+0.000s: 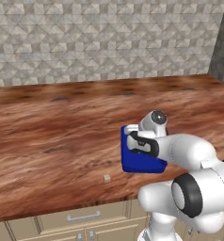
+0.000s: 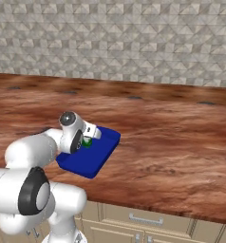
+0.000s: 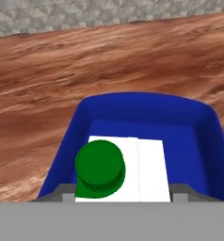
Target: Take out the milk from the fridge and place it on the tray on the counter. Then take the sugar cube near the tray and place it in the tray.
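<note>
The blue tray point(image 1: 143, 165) point(image 2: 93, 159) point(image 3: 132, 113) lies on the wood-grain counter point(image 1: 48, 136) near its front edge. The milk point(image 2: 87, 141) point(image 3: 128, 169), white with a green cap, sits between the finger tips of my gripper point(image 2: 89, 137) point(image 3: 121, 194), which is shut on it over the tray's inside. Whether the milk touches the tray floor I cannot tell. In the left base view my hand point(image 1: 135, 141) covers part of the tray. The sugar cube point(image 1: 107, 178) rests on the counter, left of the tray and close to the front edge. The fridge is out of view.
A grey patterned tile wall point(image 1: 104, 37) runs behind the counter. Beige drawers with metal handles point(image 1: 83, 217) point(image 2: 145, 219) sit below the front edge. A dark panel point(image 1: 222, 42) stands at the far right. Bare counter stretches left and right of the tray.
</note>
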Robot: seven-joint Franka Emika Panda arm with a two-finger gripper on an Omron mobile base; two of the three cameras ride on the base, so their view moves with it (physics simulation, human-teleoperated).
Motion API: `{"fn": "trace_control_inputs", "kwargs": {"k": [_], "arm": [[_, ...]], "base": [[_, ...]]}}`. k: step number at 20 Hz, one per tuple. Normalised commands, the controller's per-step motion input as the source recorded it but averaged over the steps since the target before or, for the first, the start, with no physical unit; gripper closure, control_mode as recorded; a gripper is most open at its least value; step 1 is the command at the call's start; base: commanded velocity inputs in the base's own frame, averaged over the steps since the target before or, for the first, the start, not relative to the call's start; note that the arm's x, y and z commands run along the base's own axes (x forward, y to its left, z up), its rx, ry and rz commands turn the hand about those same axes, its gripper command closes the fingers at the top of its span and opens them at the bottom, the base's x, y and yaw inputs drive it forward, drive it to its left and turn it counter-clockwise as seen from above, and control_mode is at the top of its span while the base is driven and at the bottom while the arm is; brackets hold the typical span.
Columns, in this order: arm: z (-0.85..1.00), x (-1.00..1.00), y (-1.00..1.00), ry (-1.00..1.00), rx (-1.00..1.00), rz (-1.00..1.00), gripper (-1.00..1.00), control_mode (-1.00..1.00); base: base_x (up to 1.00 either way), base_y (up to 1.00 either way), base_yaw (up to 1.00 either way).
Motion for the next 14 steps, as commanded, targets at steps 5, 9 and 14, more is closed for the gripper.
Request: {"fn": "trace_control_inputs", "kwargs": {"k": [5, 9, 14], "arm": [[-0.24, 0.01, 0.0, 0.0, 0.0, 0.0, 1.0, -1.0], [-0.31, 0.01, 0.0, 0.0, 0.0, 0.0, 1.0, -1.0], [-0.3, 0.01, 0.0, 0.0, 0.0, 0.0, 1.0, -1.0]], "base": [[0.0, 0.0, 0.0], [0.0, 0.0, 0.0], [0.0, 0.0, 0.0]]}}
